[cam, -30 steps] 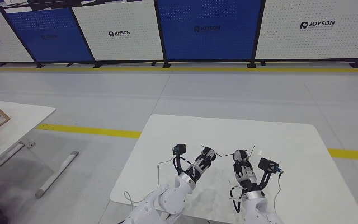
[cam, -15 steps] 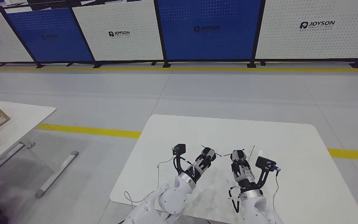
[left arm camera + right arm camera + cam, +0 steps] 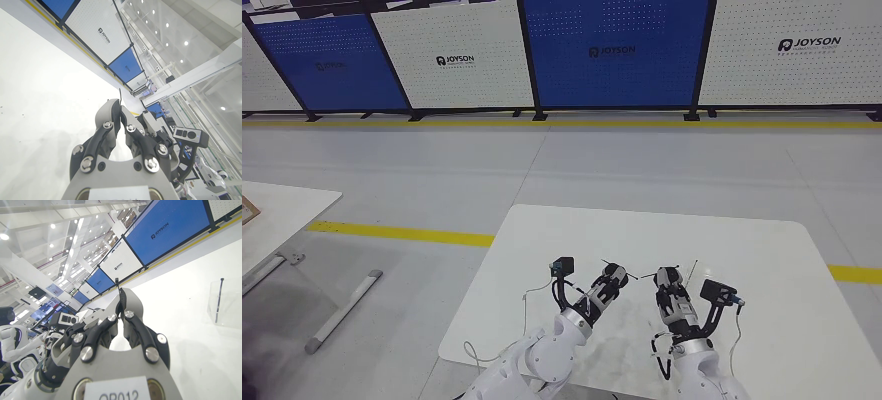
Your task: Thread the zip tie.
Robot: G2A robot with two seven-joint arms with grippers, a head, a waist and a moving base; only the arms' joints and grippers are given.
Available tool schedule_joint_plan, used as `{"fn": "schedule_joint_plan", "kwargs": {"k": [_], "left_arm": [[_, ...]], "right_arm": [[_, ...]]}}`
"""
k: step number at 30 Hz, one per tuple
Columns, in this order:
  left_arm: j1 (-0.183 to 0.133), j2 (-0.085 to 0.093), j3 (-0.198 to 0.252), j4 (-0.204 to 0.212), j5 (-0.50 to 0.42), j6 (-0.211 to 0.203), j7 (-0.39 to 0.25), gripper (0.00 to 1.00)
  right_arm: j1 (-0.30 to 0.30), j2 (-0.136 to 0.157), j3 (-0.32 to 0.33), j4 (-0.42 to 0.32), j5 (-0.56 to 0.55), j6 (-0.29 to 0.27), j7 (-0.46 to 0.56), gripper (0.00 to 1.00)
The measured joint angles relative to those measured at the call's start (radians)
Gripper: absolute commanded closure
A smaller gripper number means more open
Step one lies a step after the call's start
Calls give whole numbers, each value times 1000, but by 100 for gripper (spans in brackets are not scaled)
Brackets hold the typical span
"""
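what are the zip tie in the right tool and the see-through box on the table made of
The zip tie: looks like matte black plastic, likely nylon; thin strip with a moulded square head, pinched in the right tool. The box: clear glossy plastic, perhaps acrylic; the table shows through its walls.

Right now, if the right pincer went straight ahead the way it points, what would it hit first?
Probably nothing close: the right pincer, shut on a thin black plastic zip tie, points over the white table toward the far blue-and-white fence panels. Depth is unclear.
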Motion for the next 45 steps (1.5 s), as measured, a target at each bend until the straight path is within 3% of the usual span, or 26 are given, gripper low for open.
{"fn": "schedule_joint_plan", "kwargs": {"k": [13,45], "left_arm": [[0,0,0,0,0,0,0,100],[0,0,0,0,0,0,0,100]], "right_arm": [[12,-7,-13,18,-26,26,6,100],[0,-16,-9,20,12,22,-13,100]]}}
